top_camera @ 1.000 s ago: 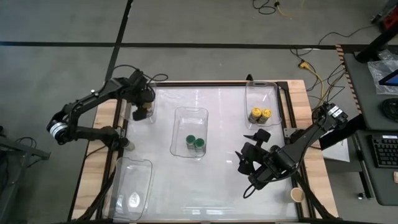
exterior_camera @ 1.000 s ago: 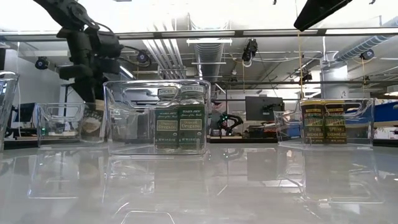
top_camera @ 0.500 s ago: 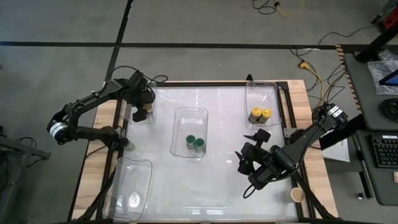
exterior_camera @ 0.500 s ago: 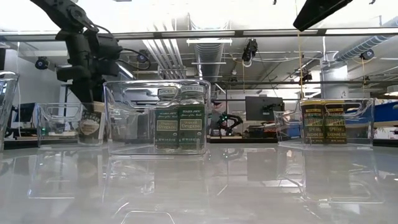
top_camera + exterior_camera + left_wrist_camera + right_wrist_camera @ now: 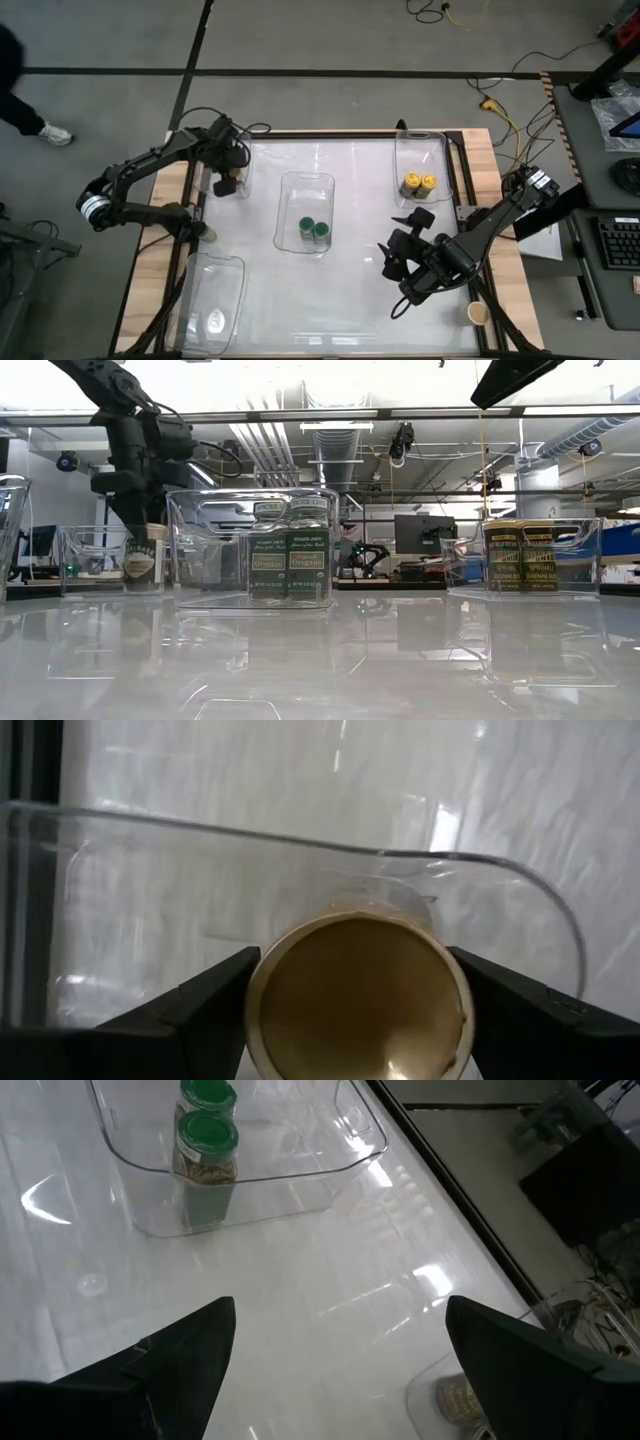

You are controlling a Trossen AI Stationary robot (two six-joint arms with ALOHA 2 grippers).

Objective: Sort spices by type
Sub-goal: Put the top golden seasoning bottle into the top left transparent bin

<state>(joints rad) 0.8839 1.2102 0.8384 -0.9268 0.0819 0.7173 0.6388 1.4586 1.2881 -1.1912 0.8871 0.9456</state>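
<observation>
The left gripper [image 5: 228, 172] hangs over the clear bin [image 5: 222, 180] at the table's far left corner, its fingers [image 5: 190, 1010] spread on either side of a tan-lidded spice jar [image 5: 358, 995] that stands upright on that bin's floor, the fingers just beside the lid without clearly pressing it. Right of that corner bin, the middle bin [image 5: 306, 212] holds two green-lidded jars [image 5: 313, 230] side by side, and farther right another bin [image 5: 421, 165] holds two yellow-lidded jars [image 5: 418, 184]. The right gripper [image 5: 392, 262] waits with its jaws wide apart and empty, nearer the front edge than the middle bin.
</observation>
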